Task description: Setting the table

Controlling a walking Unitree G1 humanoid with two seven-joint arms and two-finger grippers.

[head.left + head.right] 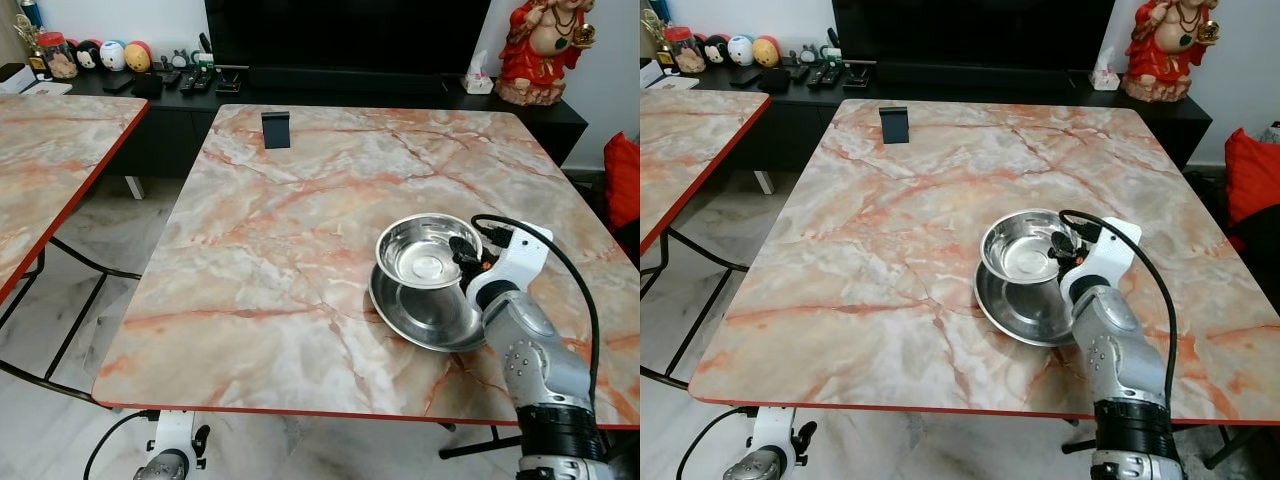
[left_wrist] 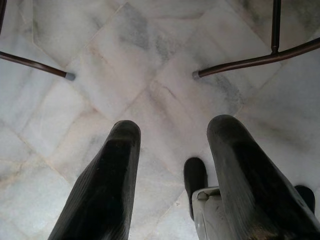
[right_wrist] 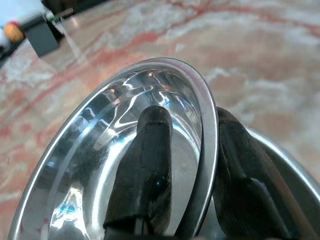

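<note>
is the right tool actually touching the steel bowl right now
Touching. In the right wrist view the right tool pinches the steel bowl's rim, one finger inside, one outside.

Home living room: TV console [image 1: 300, 85], figurines [image 1: 110, 55]

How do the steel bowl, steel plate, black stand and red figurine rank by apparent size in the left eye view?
Largest to smallest:
steel plate
steel bowl, close to the plate, partly overlapping it
red figurine, farther off and cropped, so unsure
black stand
</note>
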